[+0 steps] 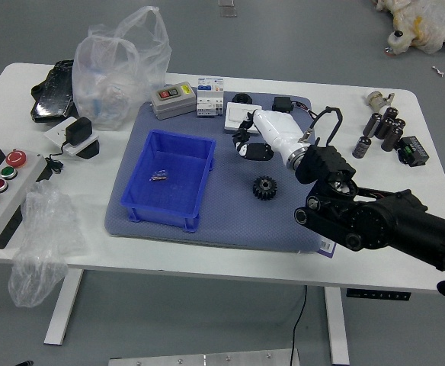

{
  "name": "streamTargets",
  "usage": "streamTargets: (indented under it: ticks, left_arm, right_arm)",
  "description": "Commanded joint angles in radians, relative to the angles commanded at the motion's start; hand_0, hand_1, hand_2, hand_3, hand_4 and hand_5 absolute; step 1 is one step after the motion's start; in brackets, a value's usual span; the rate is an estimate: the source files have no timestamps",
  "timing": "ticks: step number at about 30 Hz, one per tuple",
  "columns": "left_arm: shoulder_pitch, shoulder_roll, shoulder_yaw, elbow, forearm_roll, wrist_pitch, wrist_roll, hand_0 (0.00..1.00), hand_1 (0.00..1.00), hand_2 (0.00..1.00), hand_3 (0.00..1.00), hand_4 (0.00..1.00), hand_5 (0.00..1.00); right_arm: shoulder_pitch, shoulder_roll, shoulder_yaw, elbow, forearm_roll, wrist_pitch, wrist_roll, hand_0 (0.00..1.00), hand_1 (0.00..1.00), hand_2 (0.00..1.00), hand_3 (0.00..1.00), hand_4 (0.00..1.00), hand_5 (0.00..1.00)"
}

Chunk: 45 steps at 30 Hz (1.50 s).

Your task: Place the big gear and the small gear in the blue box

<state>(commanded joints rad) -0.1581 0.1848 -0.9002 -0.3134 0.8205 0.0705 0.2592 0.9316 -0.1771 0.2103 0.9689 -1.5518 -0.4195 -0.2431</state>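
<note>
My right hand (245,140) reaches in from the right, above the mat between the blue box (136,162) and the white box. Its black fingers are closed around a dark toothed piece that looks like a gear (241,135), mostly hidden by them; its size is hard to judge. Another black gear (264,187) lies flat on the grey-blue mat (230,221), below the hand in the picture and right of the blue box. Inside the blue box lies a small shiny object (158,175). My left hand is out of view.
A white box (238,122), a black round piece (241,98) and a grey device (173,100) stand along the mat's back. Plastic bags (123,72) and a button panel (8,191) are at the left, black cylinders (390,126) at the right.
</note>
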Motion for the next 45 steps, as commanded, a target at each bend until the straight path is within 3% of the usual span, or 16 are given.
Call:
streamTargets:
  ticks: [8, 14, 15, 21, 22, 31, 35, 38, 39, 44, 45]
  left_arm:
    - [0.001, 0.003, -0.003, -0.001, 0.004, 0.0, 0.003, 0.653, 0.591, 0.586, 0.743, 0.746, 0.624]
    - [-0.001, 0.003, -0.004, -0.001, 0.009, -0.002, 0.004, 0.653, 0.592, 0.585, 0.743, 0.746, 0.626]
    - [-0.001, 0.003, -0.004, -0.001, 0.009, -0.002, 0.003, 0.653, 0.592, 0.585, 0.743, 0.75, 0.629]
    - [0.001, 0.003, -0.006, -0.001, 0.013, -0.003, 0.006, 0.653, 0.592, 0.585, 0.743, 0.75, 0.629]
    - [0.001, 0.003, -0.006, -0.001, 0.014, -0.003, 0.006, 0.653, 0.591, 0.585, 0.743, 0.751, 0.631]
    - [0.0, 0.002, -0.003, 0.0, 0.009, -0.002, 0.004, 0.653, 0.593, 0.585, 0.743, 0.752, 0.631]
    - [0.0, 0.0, 0.0, 0.0, 0.003, -0.001, 0.0, 0.653, 0.592, 0.586, 0.743, 0.752, 0.632]
    - [0.002, -0.003, 0.007, 0.001, -0.007, 0.001, -0.004, 0.653, 0.592, 0.586, 0.743, 0.752, 0.632]
    - [0.004, -0.003, 0.008, 0.001, -0.009, 0.001, -0.005, 0.653, 0.592, 0.586, 0.743, 0.754, 0.635]
    - [0.013, -0.005, 0.006, 0.002, -0.014, 0.004, -0.004, 0.653, 0.592, 0.586, 0.743, 0.754, 0.635]
    - [0.015, -0.006, 0.005, 0.002, -0.013, 0.005, -0.004, 0.653, 0.592, 0.586, 0.743, 0.754, 0.632]
  right_arm:
    - [0.02, 0.039, -0.061, 0.118, -0.08, 0.012, -0.017, 0.646, 0.698, 0.673, 0.503, 0.557, 0.342]
    - [0.019, 0.066, -0.074, 0.119, -0.106, 0.024, -0.023, 0.65, 0.701, 0.675, 0.509, 0.567, 0.35]
    - [0.014, 0.068, -0.068, 0.114, -0.107, 0.03, -0.03, 0.774, 0.913, 0.922, 0.778, 0.759, 0.43]
    - [-0.009, 0.065, -0.036, 0.106, -0.112, 0.046, -0.056, 0.774, 0.913, 0.922, 0.778, 0.759, 0.43]
    - [-0.011, 0.065, -0.035, 0.106, -0.113, 0.048, -0.057, 0.839, 0.998, 0.998, 0.968, 0.836, 0.442]
    - [-0.031, 0.055, 0.012, 0.129, -0.133, 0.038, -0.048, 0.844, 0.998, 0.998, 0.998, 0.85, 0.451]
    - [-0.074, 0.014, 0.101, 0.19, -0.144, 0.012, -0.037, 0.796, 0.958, 0.989, 0.96, 0.838, 0.447]
    - [-0.138, -0.051, 0.193, 0.253, -0.157, 0.025, -0.073, 0.796, 0.958, 0.989, 0.96, 0.838, 0.447]
    - [-0.156, -0.069, 0.216, 0.27, -0.156, 0.039, -0.091, 0.511, 0.757, 0.877, 0.944, 0.841, 0.434]
    - [-0.254, -0.173, 0.328, 0.376, -0.166, 0.131, -0.211, 0.511, 0.757, 0.877, 0.944, 0.841, 0.434]
    - [-0.277, -0.185, 0.345, 0.4, -0.182, 0.141, -0.239, 0.424, 0.727, 0.88, 0.937, 0.838, 0.422]
